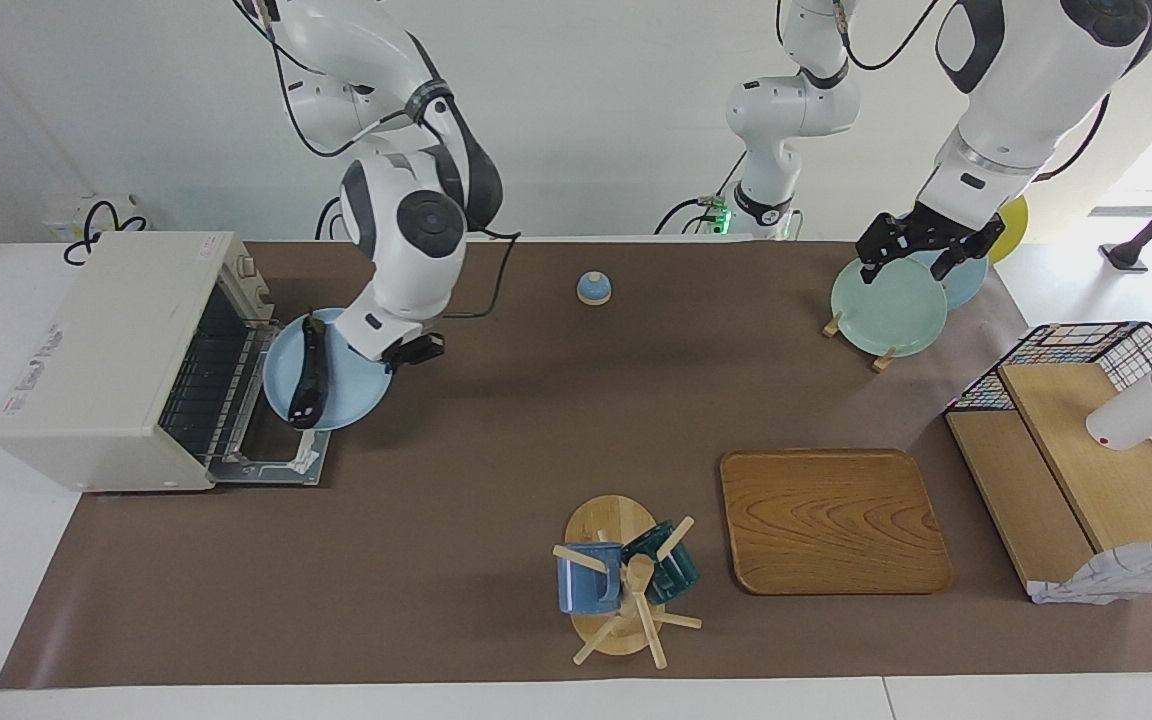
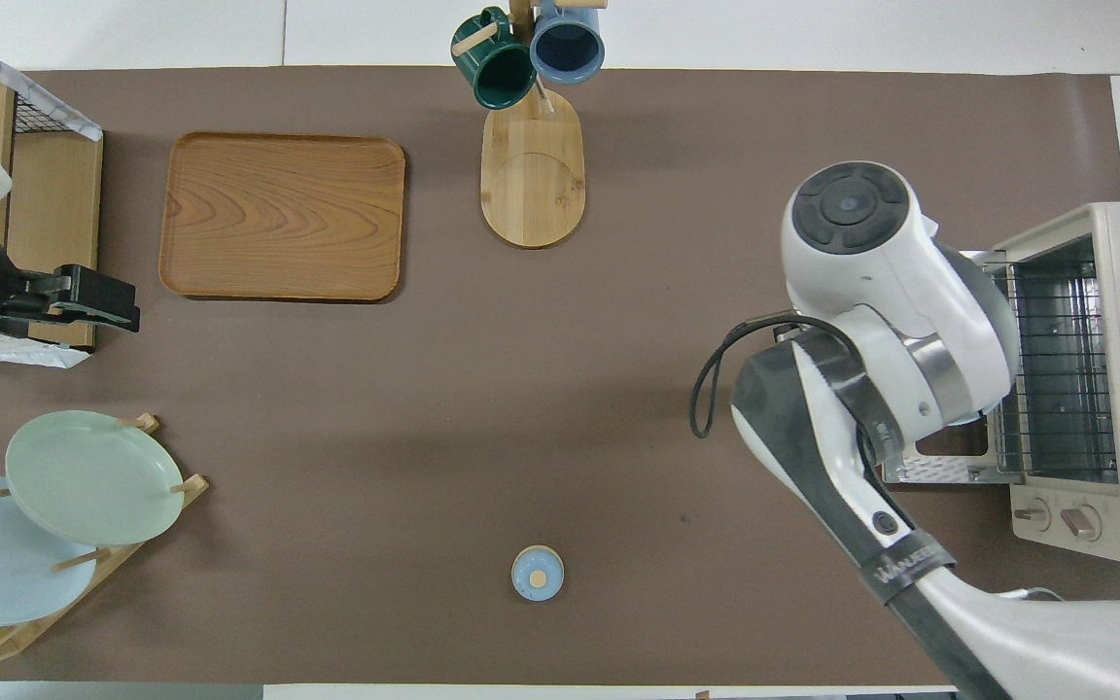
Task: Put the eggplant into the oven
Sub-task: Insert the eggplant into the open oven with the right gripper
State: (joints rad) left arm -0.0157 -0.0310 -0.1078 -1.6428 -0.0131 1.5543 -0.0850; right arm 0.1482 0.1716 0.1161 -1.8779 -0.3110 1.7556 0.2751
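Note:
The dark purple eggplant (image 1: 308, 375) lies along a light blue plate (image 1: 351, 395), toward the rim that faces the oven (image 1: 106, 360). The cream-white oven stands at the right arm's end of the table, its door folded down and the wire rack (image 2: 1056, 379) showing. My right gripper (image 1: 404, 352) is shut on the plate's rim away from the oven and holds the plate just in front of the oven's mouth, partly over the lowered door. In the overhead view the right arm hides plate and eggplant. My left gripper (image 1: 921, 255) (image 2: 98, 303) waits open high up beside the plate rack.
A rack with a pale green plate (image 1: 886, 305) and other plates stands at the left arm's end. A small blue knobbed lid (image 1: 593, 288), a wooden tray (image 1: 831, 520), a mug tree (image 1: 626, 590) with two mugs and a wire basket (image 1: 1086, 350) are also on the brown mat.

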